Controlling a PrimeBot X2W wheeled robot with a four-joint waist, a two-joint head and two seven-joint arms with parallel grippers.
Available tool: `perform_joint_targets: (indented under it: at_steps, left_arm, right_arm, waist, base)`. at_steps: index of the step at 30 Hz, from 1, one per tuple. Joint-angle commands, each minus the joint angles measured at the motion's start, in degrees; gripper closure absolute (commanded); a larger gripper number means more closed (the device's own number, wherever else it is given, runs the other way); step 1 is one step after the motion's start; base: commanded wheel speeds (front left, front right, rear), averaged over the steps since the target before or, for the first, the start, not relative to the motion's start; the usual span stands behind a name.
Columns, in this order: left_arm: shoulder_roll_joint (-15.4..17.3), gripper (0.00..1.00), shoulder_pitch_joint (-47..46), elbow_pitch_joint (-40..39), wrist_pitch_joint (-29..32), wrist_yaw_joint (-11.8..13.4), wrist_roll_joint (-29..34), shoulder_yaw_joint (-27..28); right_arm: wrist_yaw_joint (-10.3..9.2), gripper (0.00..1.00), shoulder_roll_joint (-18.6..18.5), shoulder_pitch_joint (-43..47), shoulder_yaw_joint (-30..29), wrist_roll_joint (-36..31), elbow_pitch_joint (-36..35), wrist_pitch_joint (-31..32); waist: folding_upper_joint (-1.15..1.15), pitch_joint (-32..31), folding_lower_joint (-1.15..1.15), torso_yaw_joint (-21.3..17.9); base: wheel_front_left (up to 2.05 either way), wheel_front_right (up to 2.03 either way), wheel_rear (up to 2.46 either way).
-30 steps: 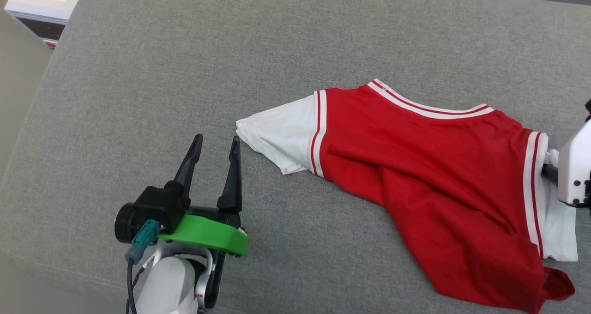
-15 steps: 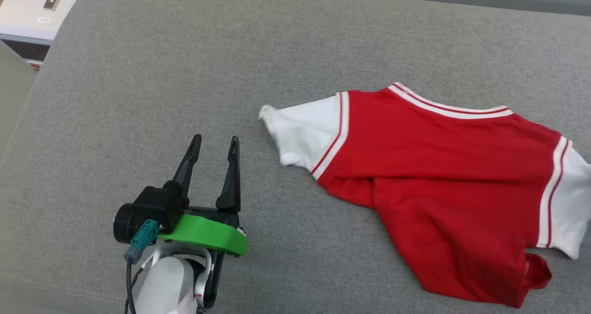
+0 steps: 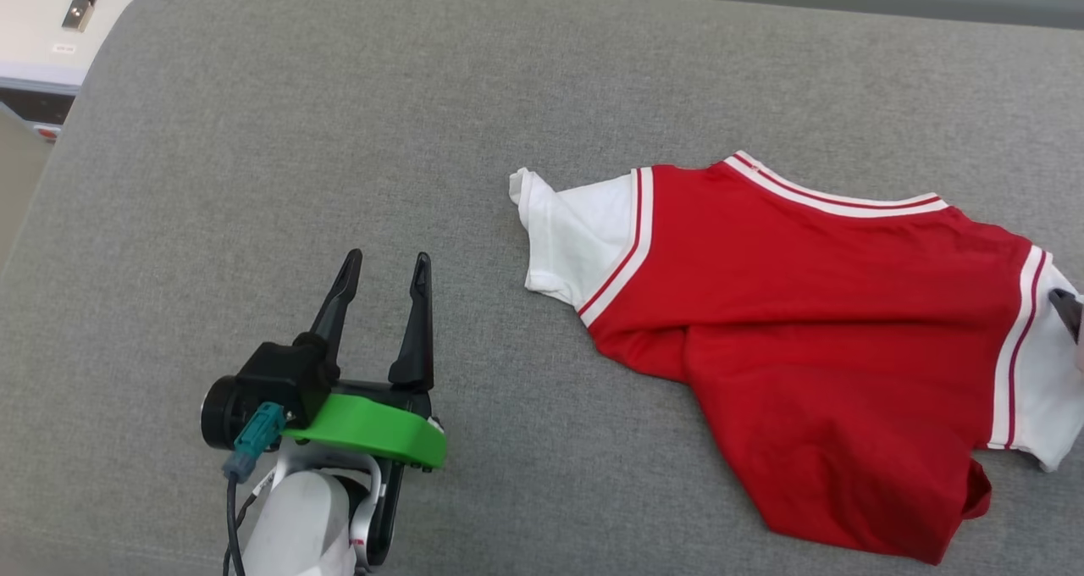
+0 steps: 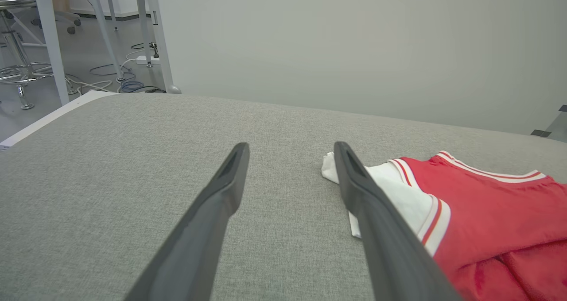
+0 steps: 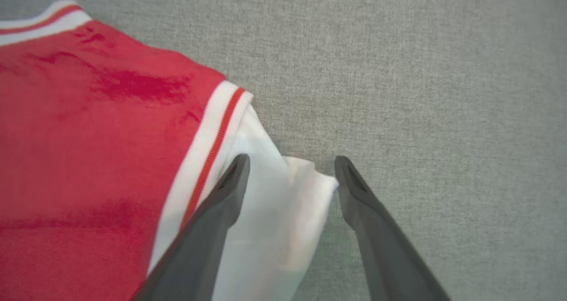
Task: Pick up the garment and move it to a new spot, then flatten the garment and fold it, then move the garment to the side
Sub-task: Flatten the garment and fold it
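Here the garment [image 3: 813, 322] lies rumpled (right gripper [image 5: 290, 164] spread wide over one edge).

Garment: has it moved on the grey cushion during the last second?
Yes. The garment slid toward the robot's right, away from the rounded left corner of the grey cushion; the camera shifted too.

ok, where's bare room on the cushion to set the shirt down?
Free: left half of the cushion, from its left edge to the white sleeve of the garment, around the left gripper; also the strip between collar and far edge. Crowded: right side, where the open right gripper is over the other sleeve.
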Motion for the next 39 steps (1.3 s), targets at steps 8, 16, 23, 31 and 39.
perform_joint_targets:
  at_steps: [8,16,23,31,39]
  left_arm:
    - [-0.20,0.00,0.17,0.88,-0.33,-0.66,0.16,2.02]
    - [-0.20,0.00,1.59,1.04,-0.33,-1.18,-1.34,3.71]
    - [-0.20,0.00,3.25,2.13,-0.33,-1.46,-3.80,3.93]
    - [0.30,0.00,3.88,2.82,-0.33,-2.07,-4.57,4.24]
    - [4.80,0.00,-6.68,1.31,13.82,-2.89,-7.70,1.51]
  right_arm:
    - [-0.04,0.00,2.59,1.56,1.79,3.01,-6.74,-13.76]
    - [-0.04,0.00,6.75,8.92,1.96,4.58,-16.43,-30.15]
    - [-0.04,0.00,13.38,17.72,-0.32,4.47,-23.03,-42.40]
    - [-0.04,0.00,17.88,23.32,0.62,3.18,-27.32,-45.46]
    - [-0.04,0.00,18.46,22.53,-1.29,3.09,-29.43,-44.60]
  waist:
    - [0.00,-5.07,0.00,-3.43]
    - [0.00,-8.44,0.00,-6.06]
    - [0.00,-9.80,0.00,-7.48]
    - [0.00,-9.22,0.00,-9.70]
    - [0.00,-6.11,0.00,-11.00]
  base:
    - [0.00,0.00,0.00]
    - [0.00,0.00,0.00]
    - [0.00,0.00,0.00]
    - [0.00,0.00,0.00]
    - [0.00,0.00,0.00]
